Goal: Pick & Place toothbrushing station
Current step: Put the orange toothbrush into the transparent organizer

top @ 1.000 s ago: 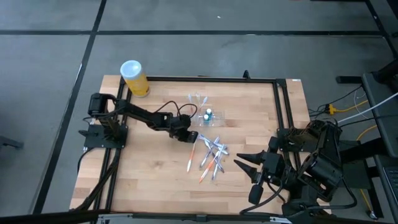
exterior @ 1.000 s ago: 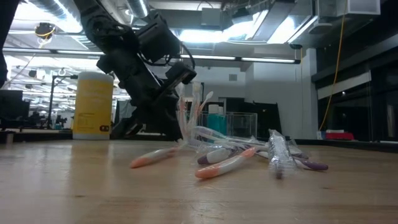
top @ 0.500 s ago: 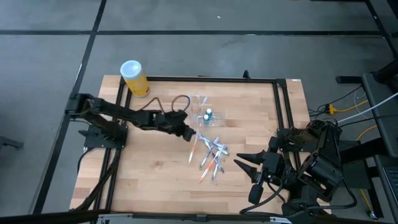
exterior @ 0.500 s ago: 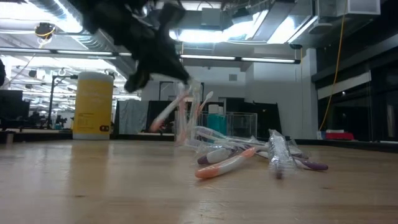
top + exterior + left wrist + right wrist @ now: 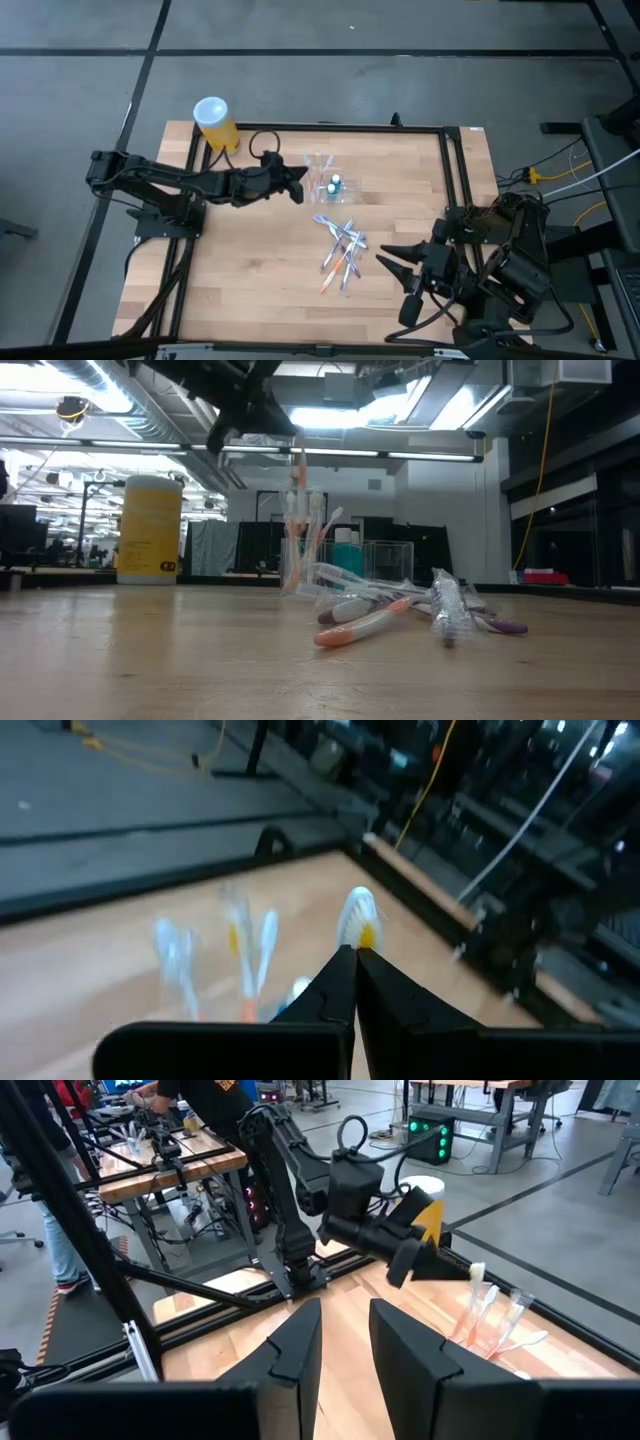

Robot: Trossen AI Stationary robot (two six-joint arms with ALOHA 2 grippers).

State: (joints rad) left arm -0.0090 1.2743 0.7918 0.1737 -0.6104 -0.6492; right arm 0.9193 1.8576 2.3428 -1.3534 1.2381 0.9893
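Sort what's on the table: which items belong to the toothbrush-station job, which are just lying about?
In the job:
- clear holder, brushes already standing in it
- toothbrush in the left gripper, fingers shut on it, raised beside the holder
- loose toothbrushes mid-table

Lying about:
- yellow cylinder at the far left corner
- right gripper, waiting at the near right

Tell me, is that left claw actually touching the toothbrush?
Touching. In the left wrist view the left claw is pinched shut on the toothbrush, whose head sticks out past the fingertips.
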